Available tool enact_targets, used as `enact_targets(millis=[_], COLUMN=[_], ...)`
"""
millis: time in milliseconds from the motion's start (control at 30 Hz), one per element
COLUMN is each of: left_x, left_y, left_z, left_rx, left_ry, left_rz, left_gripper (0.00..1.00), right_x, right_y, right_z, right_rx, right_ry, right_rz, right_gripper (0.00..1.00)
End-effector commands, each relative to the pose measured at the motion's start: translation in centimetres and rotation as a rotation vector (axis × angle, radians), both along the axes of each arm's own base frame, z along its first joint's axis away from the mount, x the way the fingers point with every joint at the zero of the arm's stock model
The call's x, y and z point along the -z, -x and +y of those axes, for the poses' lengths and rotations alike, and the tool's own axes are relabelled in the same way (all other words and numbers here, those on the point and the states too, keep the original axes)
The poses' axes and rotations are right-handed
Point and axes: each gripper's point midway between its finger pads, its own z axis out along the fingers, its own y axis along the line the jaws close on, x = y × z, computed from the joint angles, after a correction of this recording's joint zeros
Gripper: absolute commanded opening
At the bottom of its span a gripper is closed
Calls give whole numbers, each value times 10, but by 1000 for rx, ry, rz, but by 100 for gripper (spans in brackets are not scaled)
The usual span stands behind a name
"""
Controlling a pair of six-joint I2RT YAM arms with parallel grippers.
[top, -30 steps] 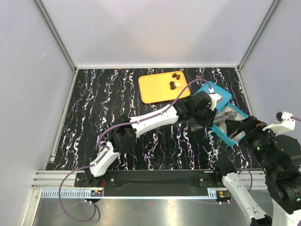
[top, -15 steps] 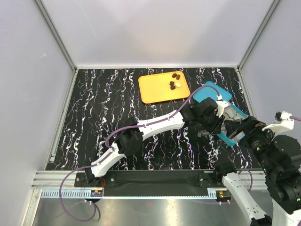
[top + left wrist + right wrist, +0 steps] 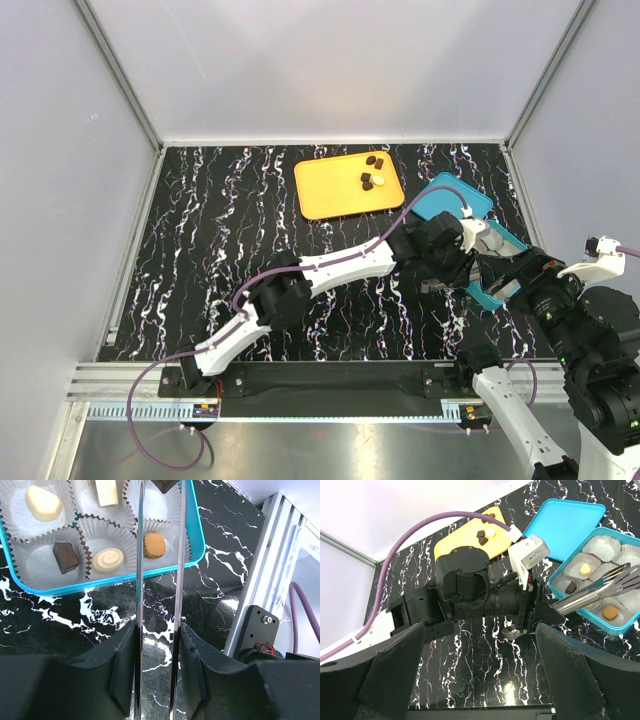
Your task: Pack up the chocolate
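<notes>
- Step in hand, as I judge it: delivering one piece into the box. The next move calls for lowering the tips into a free cup, then easing the grip so the piece drops without crushing the paper.
- Table [image 3: 220, 220]: black slab with white marble veining and a glossy face.
- Orange tray [image 3: 330, 190]: flat, matte, with rounded corners, near the far edge and right of centre. It holds a few chocolates on the tray [image 3: 372, 172], dark ones and one pale.
- Teal lid [image 3: 450, 200]: a smooth rectangle lying toward the far-right corner, just beyond the box.
- Teal box [image 3: 100, 583]: a shallow walled rectangle at the right edge of the table.
- Right gripper [image 3: 480, 630]: jaws wide, holding nothing, near the table's right edge.
- Left gripper [image 3: 157, 626]: jaws narrow, clamped on the tongs [image 3: 590, 596], which are two long polished metal blades reaching over the box.
- Paper cups [image 3: 35, 562]: white and fluted, one to each piece.
- Packed pieces: pale oval [image 3: 42, 502], pale bar [image 3: 107, 491], dark square [image 3: 65, 557], cream swirl round [image 3: 108, 560], caramel round [image 3: 155, 546].
- Held dark piece [image 3: 164, 485]: pinched between the tong tips above the box. The cup under it is mostly hidden.
</notes>
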Motion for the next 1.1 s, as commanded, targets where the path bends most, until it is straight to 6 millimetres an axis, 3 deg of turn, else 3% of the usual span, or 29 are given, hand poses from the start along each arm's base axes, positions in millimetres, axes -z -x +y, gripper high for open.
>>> enact_targets(millis=[0, 800, 1000, 1033, 1067], left_x=[-33, -31, -60, -81, -88], left_y=[-2, -3, -3, -7, -8], left_z=[-21, -20, -13, -8, -5], left_rx=[29, 20, 10, -8, -17], left_ry=[122, 112, 138, 159, 158], left_rz=[-44, -52, -81, -115, -130], left_gripper=[39, 47, 47, 47, 47], right_x=[-9, -10, -11, -12, -12], right_y=[-1, 1, 0, 1, 0], right_z=[-1, -1, 0, 0, 0], right_rx=[0, 2, 1, 2, 2], right_ry=[2, -10, -12, -14, -15], right_rz=[-30, -35, -35, -37, -36], right_gripper=[100, 99, 100, 100, 100])
